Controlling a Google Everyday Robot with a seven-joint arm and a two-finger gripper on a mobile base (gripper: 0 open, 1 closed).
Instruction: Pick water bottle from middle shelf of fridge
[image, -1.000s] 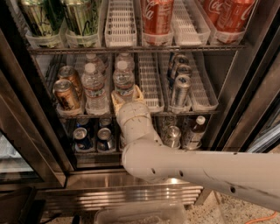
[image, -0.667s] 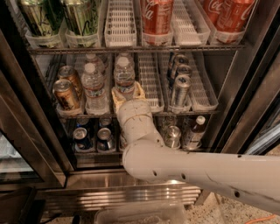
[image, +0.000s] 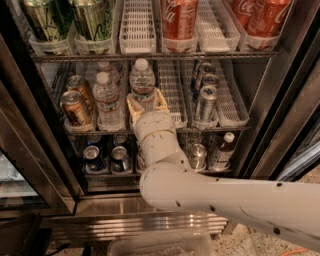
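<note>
**Water bottle in the gripper at the middle tier**

Water bottle is held upright at the centre of the frame, lifted off its lane tray of the middle shelf. Its white cap points up and its label band faces the camera. The gripper is right at the bottle's lower half, its cream-coloured end wrapped around the base from the front. It is clamped on the plastic. The white arm runs from the lower right of the frame up to that spot.

Just left of the water bottle stands a second clear bottle, with a third bottle behind it. Further left are two bronze cans, one in front of the other. To the right of the gripper lies a white slotted tray, then a row of silver cans.

On the tier above are green cans at upper left and red cola cans at upper centre and right. On the tier below are short blue cans at left and a small dark bottle with a white cap at right. The fridge shows its dark frame along both sides.
</note>
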